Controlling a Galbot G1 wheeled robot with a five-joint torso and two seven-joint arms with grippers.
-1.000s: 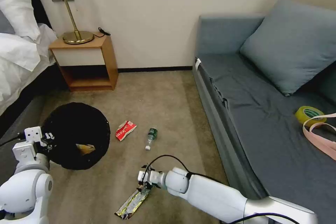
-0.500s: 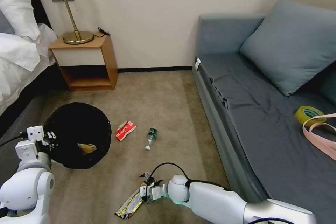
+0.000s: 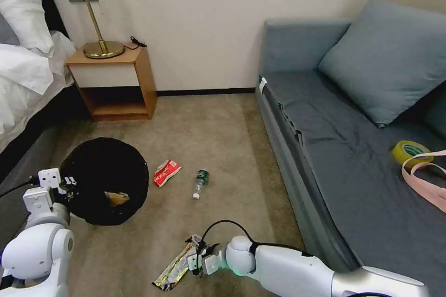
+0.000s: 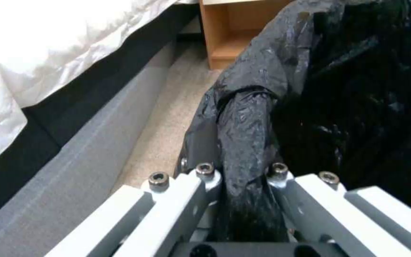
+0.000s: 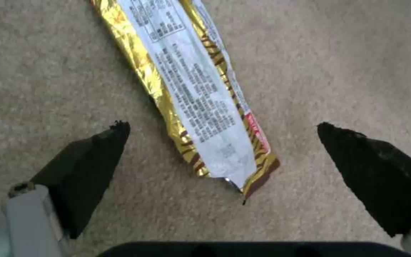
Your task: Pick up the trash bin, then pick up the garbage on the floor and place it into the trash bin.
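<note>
The snack wrapper (image 5: 201, 103) carries a white panel of fine print, too small to read. No other text is legible.

Trash bin (image 3: 104, 180) left of packet (image 3: 166, 172), bottle (image 3: 200, 184) right, wrapper (image 3: 177, 265) nearest

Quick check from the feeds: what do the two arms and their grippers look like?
Both arms are glossy white with rounded shells. A black cable loops over the right wrist. The right gripper has black wedge-shaped fingertips on grey mounts. The left gripper has pale grey slatted fingers with dark hex bolts.
</note>
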